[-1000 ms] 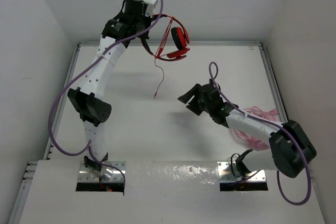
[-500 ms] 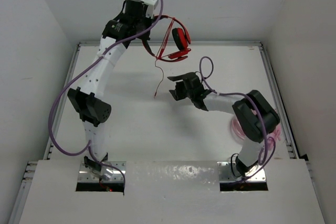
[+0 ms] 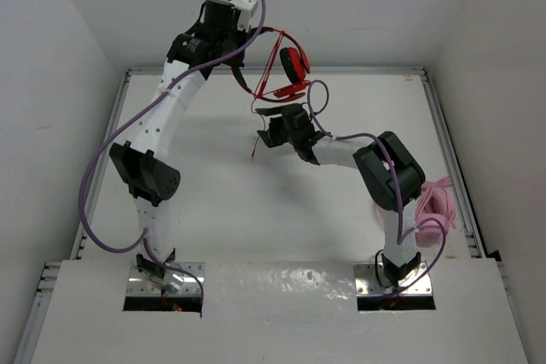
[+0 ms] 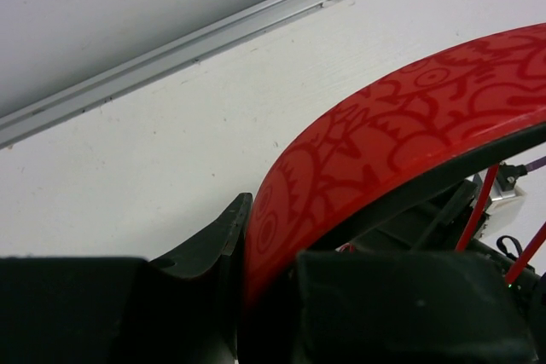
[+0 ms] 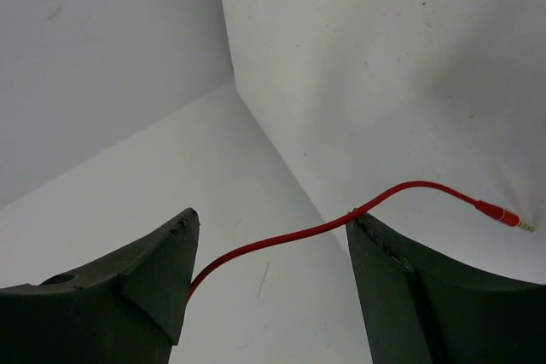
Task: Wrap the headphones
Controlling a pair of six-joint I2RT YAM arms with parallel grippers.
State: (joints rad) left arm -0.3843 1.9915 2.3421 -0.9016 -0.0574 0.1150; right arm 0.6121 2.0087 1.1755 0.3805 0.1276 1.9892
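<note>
On the overhead view my left arm reaches to the upper centre of the frame. The left gripper (image 4: 286,240) is clamped tight on the patterned headband of the red over-ear headphones (image 3: 294,62), which have a black inner band and pads. In the left wrist view that band fills the right half of the picture, pinched between the two black fingers (image 4: 213,253). The headphones hang up off the white table (image 3: 213,202), seen against the back wall at top centre, with both cups just right of the gripper.

The thin red cable (image 3: 254,149) drops from the headphones toward the middle of the overhead frame. My right arm is folded across from the lower right. The right gripper (image 5: 275,219) sits at frame centre, directly below the headphones and right at that hanging cable. In the right wrist view the jaws stand wide apart, and the cable runs across the gap between them from lower left to upper right. It passes right at the tip of the right-hand finger (image 5: 384,262); I cannot tell whether it touches. Nothing is pinched. Beyond that finger the cable arcs over and ends in its small metal-tipped plug (image 5: 503,213) near the right edge of the picture, free of the fingers.

A coiled bundle of pale pink rope (image 3: 439,204) lies at the right edge of the table in the overhead view, partly behind my right arm. A silver rail (image 4: 213,36) crosses the top of the left wrist view.
</note>
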